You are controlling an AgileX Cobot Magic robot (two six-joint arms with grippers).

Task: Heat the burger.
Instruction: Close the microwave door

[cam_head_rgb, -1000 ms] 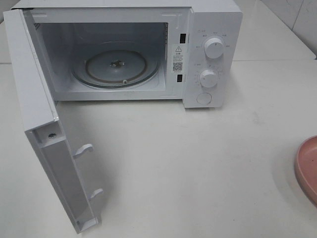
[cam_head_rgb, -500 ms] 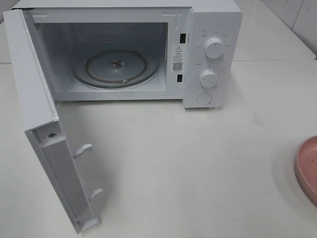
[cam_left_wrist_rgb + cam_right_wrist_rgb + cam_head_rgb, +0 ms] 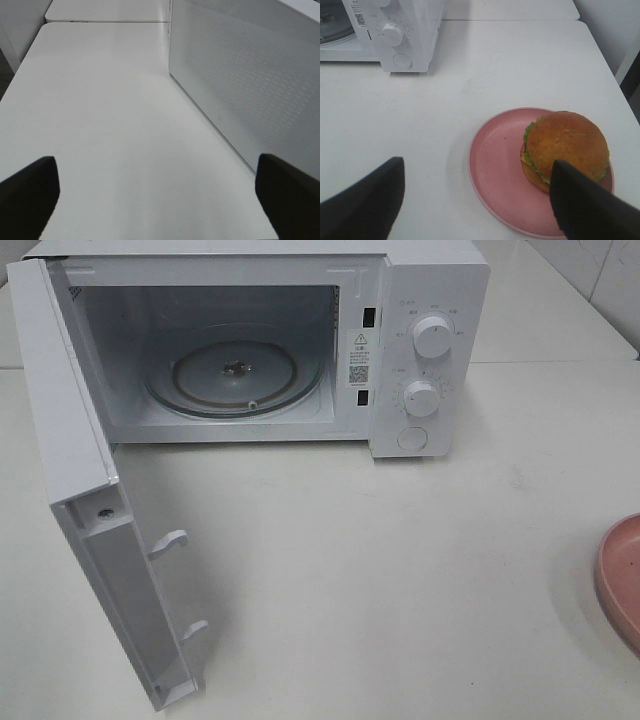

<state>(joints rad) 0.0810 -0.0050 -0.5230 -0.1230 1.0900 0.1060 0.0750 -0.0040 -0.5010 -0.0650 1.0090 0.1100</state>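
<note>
On the white table (image 3: 420, 570), seen from the high camera, the microwave (image 3: 430, 300) stands with its door (image 3: 90, 540) swung open; only the glass turntable (image 3: 235, 375) is inside. A pink plate (image 3: 620, 580) is cut off at the edge. From the left wrist, the left gripper (image 3: 155, 192) has its fingers wide apart over bare table, beside the door. From the right wrist, the right gripper (image 3: 475, 200) is spread with nothing between its fingers; the burger (image 3: 565, 147) sits on the plate, partly hidden by one finger (image 3: 590, 210).
</note>
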